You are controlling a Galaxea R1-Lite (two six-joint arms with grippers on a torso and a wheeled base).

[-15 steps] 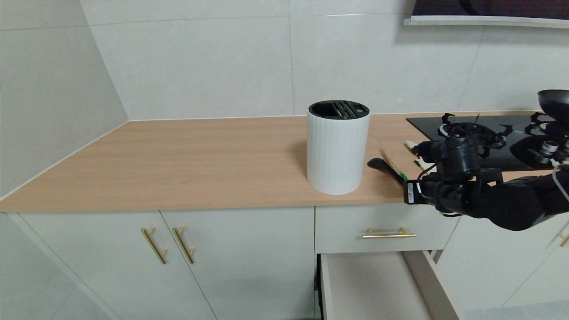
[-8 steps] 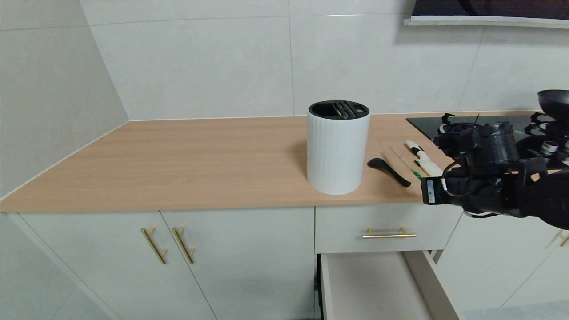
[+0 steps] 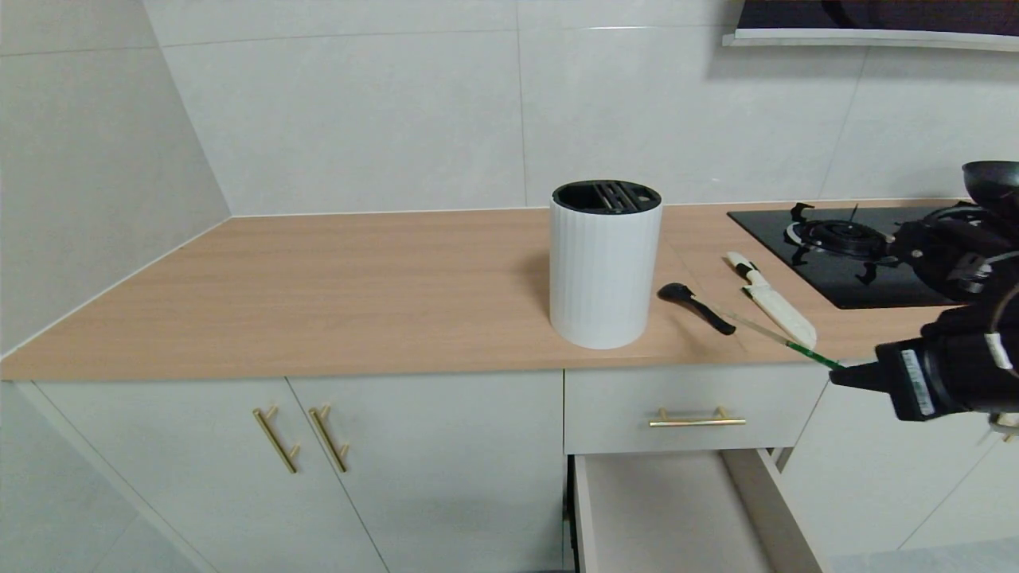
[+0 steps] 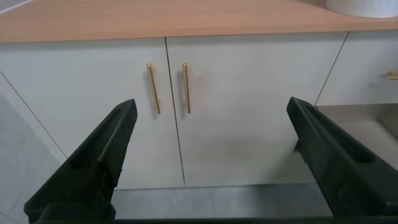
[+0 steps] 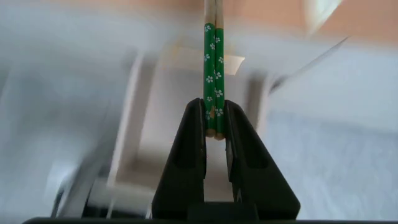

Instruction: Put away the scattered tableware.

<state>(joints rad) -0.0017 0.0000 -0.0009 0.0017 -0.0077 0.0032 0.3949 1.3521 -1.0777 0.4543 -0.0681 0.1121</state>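
The right end effector (image 3: 837, 371) was clamped on a pair of green-ended chopsticks (image 3: 784, 341) just off the front edge of the bench (image 3: 358, 294). Their far tips slanted back over it, between a black utensil (image 3: 695, 305) and a white knife (image 3: 771, 299). A white utensil holder (image 3: 605, 267) stood upright nearby. The left end effector (image 4: 209, 124) hung wide open before cupboard doors (image 4: 249, 93).

A wooden counter (image 3: 358, 294) met a pale tiled wall (image 3: 358, 111). A black gas hob (image 3: 828, 267) sat at its right end, a dark pan (image 3: 991, 181) on it. White gold-handled cabinet doors (image 3: 191, 469) stood below.
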